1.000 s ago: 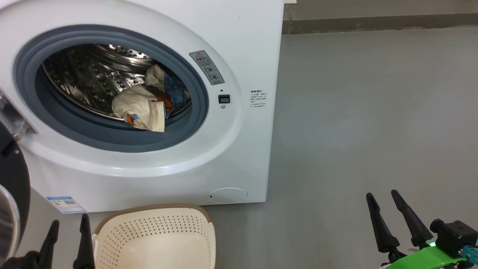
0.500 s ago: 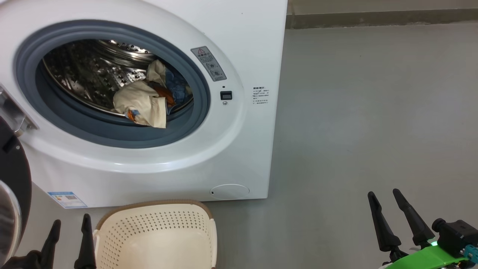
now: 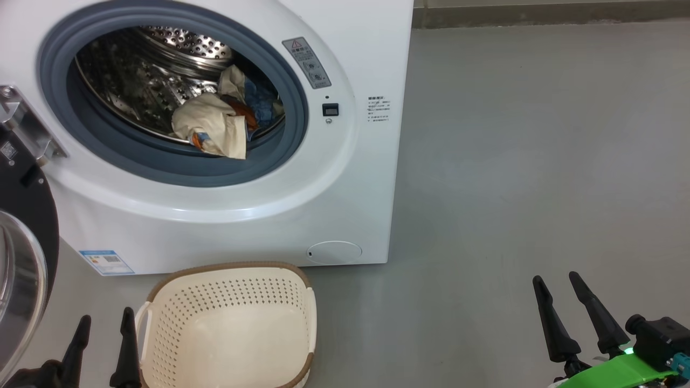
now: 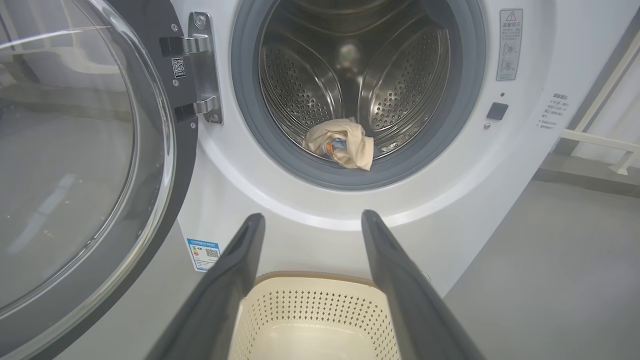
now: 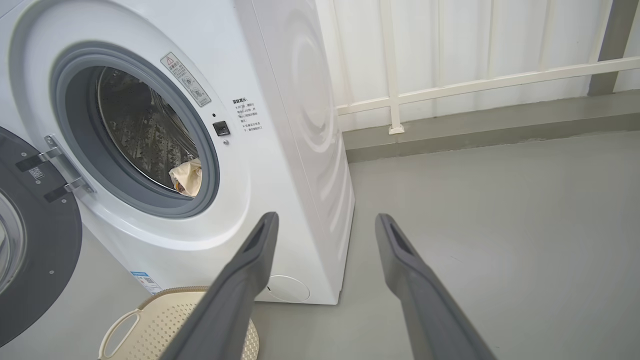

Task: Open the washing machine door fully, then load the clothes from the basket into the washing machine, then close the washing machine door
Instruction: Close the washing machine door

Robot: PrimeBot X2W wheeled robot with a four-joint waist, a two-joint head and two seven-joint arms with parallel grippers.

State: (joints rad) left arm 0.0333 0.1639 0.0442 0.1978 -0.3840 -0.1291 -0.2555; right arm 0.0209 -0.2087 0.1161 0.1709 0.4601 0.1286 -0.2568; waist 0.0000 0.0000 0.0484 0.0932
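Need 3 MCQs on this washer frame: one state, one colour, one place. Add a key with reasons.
1. The washing machine door is: A) shut B) open C) missing
2. The basket rim is: A) brown B) blue C) black
3. The clothes lie: A) in the basket B) draped over the door C) in the washing machine drum

Key:
1 B: the door hangs swung aside on its hinge, leaving the opening bare.
2 A: the woven-look edge is brown above cream perforated walls.
3 C: the cloth heap sits at the drum's front lip, and the basket is empty.
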